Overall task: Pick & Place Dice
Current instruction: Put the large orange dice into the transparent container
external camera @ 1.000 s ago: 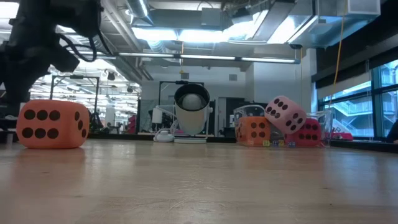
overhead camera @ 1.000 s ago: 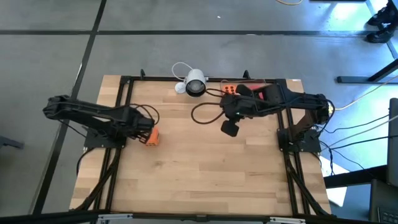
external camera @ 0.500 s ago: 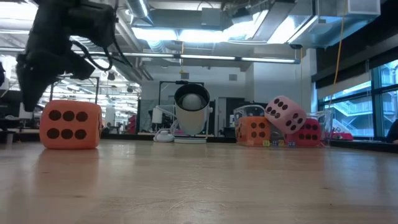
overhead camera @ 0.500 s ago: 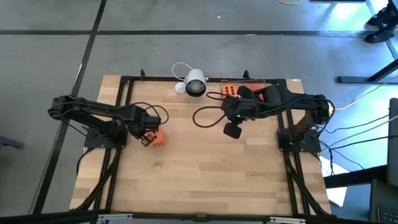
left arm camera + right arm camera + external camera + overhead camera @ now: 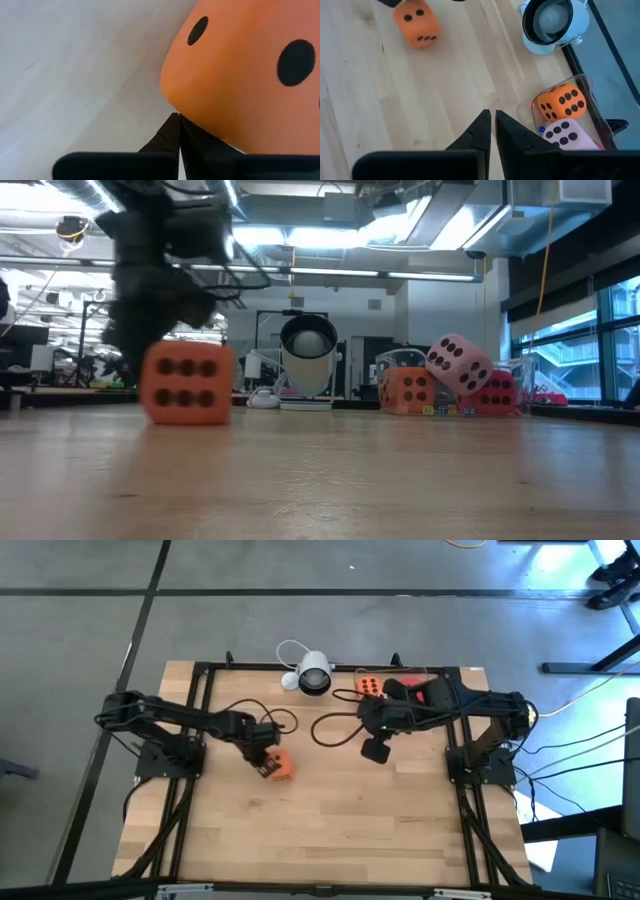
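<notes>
Overhead and table-level views of a wooden table (image 5: 330,830) with two arms. The left gripper (image 5: 262,762), fingers pressed fully together and holding nothing, rests its tips against the side of an orange die (image 5: 280,764) that sits on the table left of centre, nearer the far edge than the near one; the left wrist view shows the die (image 5: 250,75) touching the closed fingertips (image 5: 172,132). The right gripper (image 5: 372,748), its fingers nearly together and empty, hovers above the table right of centre. By the far right corner, a second orange die (image 5: 406,390), a pink die (image 5: 458,364) and a red die (image 5: 497,393) cluster together; the pink one leans tilted on the others. A white round lamp (image 5: 313,673) stands at the far edge.
</notes>
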Controlling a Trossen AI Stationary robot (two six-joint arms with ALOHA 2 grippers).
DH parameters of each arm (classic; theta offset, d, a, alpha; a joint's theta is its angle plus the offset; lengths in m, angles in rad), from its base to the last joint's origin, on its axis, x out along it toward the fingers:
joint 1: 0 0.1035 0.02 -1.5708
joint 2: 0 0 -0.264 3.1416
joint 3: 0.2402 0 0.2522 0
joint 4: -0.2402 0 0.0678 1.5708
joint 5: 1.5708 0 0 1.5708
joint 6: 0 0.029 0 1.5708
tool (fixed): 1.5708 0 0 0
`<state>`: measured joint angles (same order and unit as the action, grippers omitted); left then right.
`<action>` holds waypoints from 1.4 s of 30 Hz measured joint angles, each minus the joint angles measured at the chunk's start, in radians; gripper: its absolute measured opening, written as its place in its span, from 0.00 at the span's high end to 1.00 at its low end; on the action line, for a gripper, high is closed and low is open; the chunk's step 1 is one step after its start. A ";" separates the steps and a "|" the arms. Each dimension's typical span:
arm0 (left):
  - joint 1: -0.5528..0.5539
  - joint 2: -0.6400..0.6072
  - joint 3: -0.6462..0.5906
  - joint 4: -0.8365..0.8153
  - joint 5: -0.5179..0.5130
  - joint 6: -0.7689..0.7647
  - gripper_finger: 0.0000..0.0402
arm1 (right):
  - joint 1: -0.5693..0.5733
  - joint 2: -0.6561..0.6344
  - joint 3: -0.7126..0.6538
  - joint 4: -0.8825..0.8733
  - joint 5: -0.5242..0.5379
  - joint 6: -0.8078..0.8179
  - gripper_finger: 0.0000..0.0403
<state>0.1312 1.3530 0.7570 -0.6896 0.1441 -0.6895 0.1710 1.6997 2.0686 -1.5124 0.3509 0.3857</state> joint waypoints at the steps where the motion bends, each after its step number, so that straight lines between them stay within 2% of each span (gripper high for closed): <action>1: -0.003 0.020 0.004 0.047 0.007 -0.011 1.00 | 0.004 0.000 0.000 -0.007 0.000 0.004 0.93; 10: -0.032 0.227 0.200 0.210 -0.002 0.002 1.00 | 0.060 0.000 0.000 -0.059 -0.003 0.045 0.93; 18: -0.033 0.436 0.452 0.220 0.048 0.097 1.00 | 0.082 -0.001 0.000 -0.059 0.006 0.055 0.93; 23: -0.039 0.483 0.540 0.207 0.062 0.111 1.00 | 0.114 -0.025 -0.001 -0.059 0.019 0.108 0.93; 28: -0.036 0.408 0.545 0.119 -0.023 0.127 0.99 | 0.184 -0.040 -0.001 -0.059 0.075 0.135 0.93; 33: -0.037 0.273 0.545 0.013 -0.063 0.086 0.99 | 0.244 -0.037 -0.055 -0.058 0.023 0.147 0.91; 38: -0.088 0.125 0.545 0.010 -0.091 0.026 0.99 | 0.278 -0.035 -0.182 -0.018 0.018 0.190 0.77; 42: -0.138 0.003 0.546 0.002 -0.181 0.021 0.99 | 0.293 -0.034 -0.273 0.163 -0.032 0.263 0.61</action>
<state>-0.0071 1.3557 1.3025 -0.6879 -0.0371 -0.6682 0.4643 1.6657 1.7953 -1.3494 0.3186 0.6486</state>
